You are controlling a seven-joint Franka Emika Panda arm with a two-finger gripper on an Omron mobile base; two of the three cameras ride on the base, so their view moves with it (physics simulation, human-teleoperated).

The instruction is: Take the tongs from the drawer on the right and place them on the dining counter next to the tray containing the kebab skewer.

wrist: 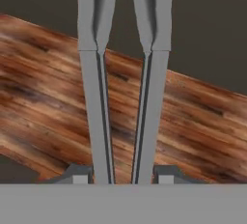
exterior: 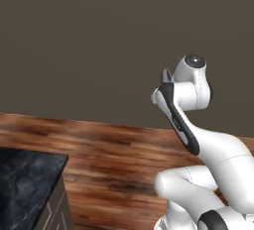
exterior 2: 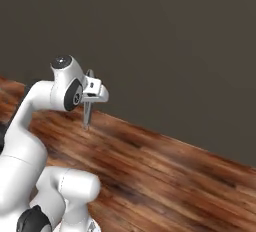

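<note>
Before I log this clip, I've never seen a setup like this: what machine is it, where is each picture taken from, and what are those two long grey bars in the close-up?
It is a white robot arm on a base that can drive, in a rendered kitchen. Two pictures come from cameras on that base, behind the arm to its left and right; the third looks along the gripper from the hand.

The grey bars are the two arms of metal tongs, held between the gripper's small finger tips. From the right base view they show as a slim grey piece hanging from the hand.

Around it: a wooden floor, a plain dark wall, and a corner of the black marble dining counter at lower left of the left base view.
</note>
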